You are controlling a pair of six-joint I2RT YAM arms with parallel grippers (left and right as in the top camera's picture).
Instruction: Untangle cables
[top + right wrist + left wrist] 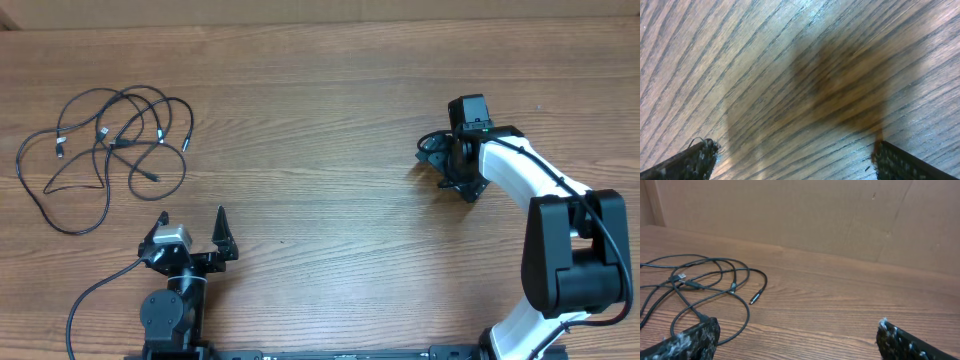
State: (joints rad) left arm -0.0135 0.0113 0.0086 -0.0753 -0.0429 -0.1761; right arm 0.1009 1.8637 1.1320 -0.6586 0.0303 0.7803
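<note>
The wooden worktop (330,110) fills the overhead view, its grain running side to side. The white and black right arm (560,230) reaches in from the near right corner and bends toward the middle right of the worktop, pointing steeply down at bare wood. The smaller black left arm (170,300) sits at the near edge on the left, aimed toward the far side. The cables (118,143) lie in a loose tangle of thin black loops on the far left part of the worktop, beyond the left arm and well apart from the right arm; several strands cross each other near the middle of the heap. The left fingers (690,337) are spread wide with nothing between them, and the cables (715,275) lie ahead of them and to their left, untouched. The right fingers (900,162) are likewise released, framing only blurred wood grain. One small plug (755,298) pokes out at the right edge of the tangle.
</note>
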